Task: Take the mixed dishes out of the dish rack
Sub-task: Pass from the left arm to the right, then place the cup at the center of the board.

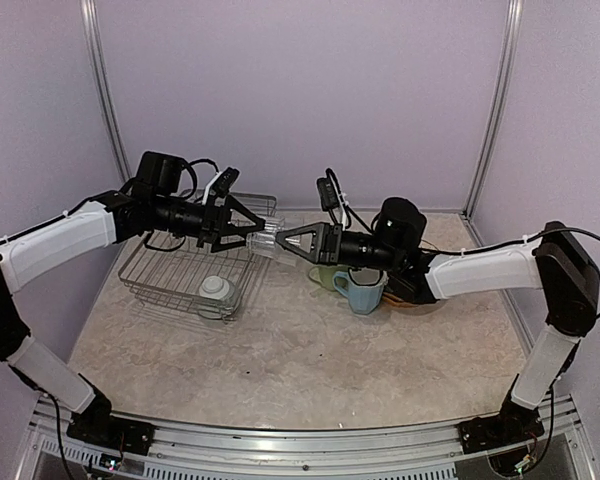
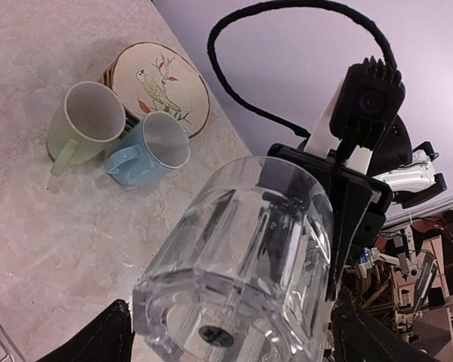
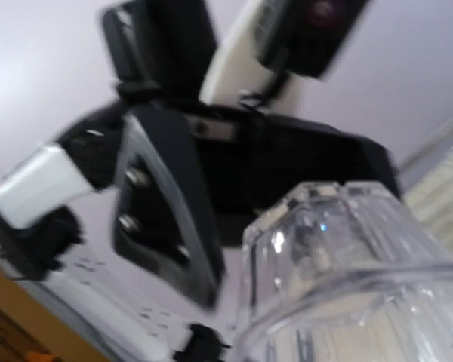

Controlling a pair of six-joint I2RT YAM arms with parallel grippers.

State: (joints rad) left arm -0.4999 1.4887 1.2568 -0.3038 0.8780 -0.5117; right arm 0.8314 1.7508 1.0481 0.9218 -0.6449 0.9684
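The clear glass [image 1: 268, 243] hangs on its side in mid-air between both arms, just right of the dish rack [image 1: 170, 275]. My right gripper [image 1: 286, 243] is shut on its rim, one finger inside and one outside. My left gripper [image 1: 250, 237] stands open around the glass base [image 2: 211, 317], with its fingers [image 2: 98, 339] slightly apart from it. A small white cup [image 1: 218, 292] sits in the rack's near right corner. In the right wrist view the glass [image 3: 347, 279] fills the lower right, and my own fingers are hidden there.
A light green mug [image 2: 87, 121] and a light blue cup [image 2: 151, 147] stand on the table right of the rack, under the right arm. To the right of them lies a stack of plates, the top one cream with a bird picture [image 2: 162, 79]. Purple walls enclose the table.
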